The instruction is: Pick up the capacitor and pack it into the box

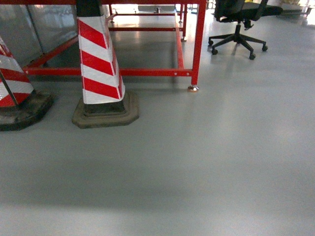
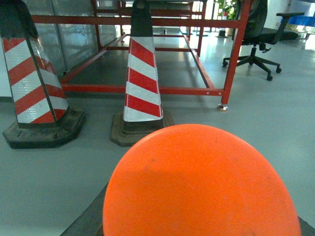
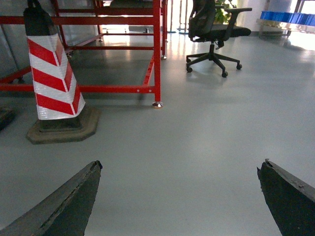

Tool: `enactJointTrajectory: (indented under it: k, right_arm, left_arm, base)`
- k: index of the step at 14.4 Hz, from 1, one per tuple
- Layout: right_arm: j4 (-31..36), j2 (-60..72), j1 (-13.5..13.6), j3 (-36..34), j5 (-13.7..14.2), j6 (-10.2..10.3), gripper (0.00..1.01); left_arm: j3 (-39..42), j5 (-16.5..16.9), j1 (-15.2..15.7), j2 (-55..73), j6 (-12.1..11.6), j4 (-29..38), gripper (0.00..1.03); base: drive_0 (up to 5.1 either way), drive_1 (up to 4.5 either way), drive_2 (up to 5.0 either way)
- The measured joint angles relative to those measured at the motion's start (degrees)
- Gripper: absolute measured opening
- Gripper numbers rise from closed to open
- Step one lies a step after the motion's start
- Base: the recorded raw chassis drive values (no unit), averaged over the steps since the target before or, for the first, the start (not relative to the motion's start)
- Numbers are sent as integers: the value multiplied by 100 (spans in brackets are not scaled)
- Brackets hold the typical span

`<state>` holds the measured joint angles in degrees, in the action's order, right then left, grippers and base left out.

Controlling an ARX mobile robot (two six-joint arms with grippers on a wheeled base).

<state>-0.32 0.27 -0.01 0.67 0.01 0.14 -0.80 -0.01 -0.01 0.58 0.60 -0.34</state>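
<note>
Fingers of the left gripper hide behind an orange dome (image 2: 202,187) low in its wrist view, so I cannot tell their state. Right gripper (image 3: 179,206) fingers (image 3: 64,206) are spread wide with nothing between. Both arms point level over bare floor (image 1: 206,157) toward striped cones (image 1: 98,59), probably a travelling pose; neither capacitor nor box is in view.

Dark grey fingers (image 3: 64,206) (scuffed edges)

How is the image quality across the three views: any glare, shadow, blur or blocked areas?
Head view: soft focus, a broad shadow band on the floor, and glare behind the red frame. Left wrist view: a blurry orange disc blocks the lower half. Right wrist view: sharper, bright light at the top right, and dark open right gripper jaws in the corners.
</note>
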Motion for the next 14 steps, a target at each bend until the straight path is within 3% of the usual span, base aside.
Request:
enactJointTrajectory:
  k: [10, 14]
  right_arm:
    - [9, 0, 0, 0, -2, 0, 98]
    - [33, 0, 0, 0, -20, 0, 98]
  left_arm:
    - [0, 9, 0, 0, 0, -4, 44]
    - [0, -35, 0, 0, 0, -13, 44]
  base:
    - [-495, 244, 244]
    - [0, 0, 0]
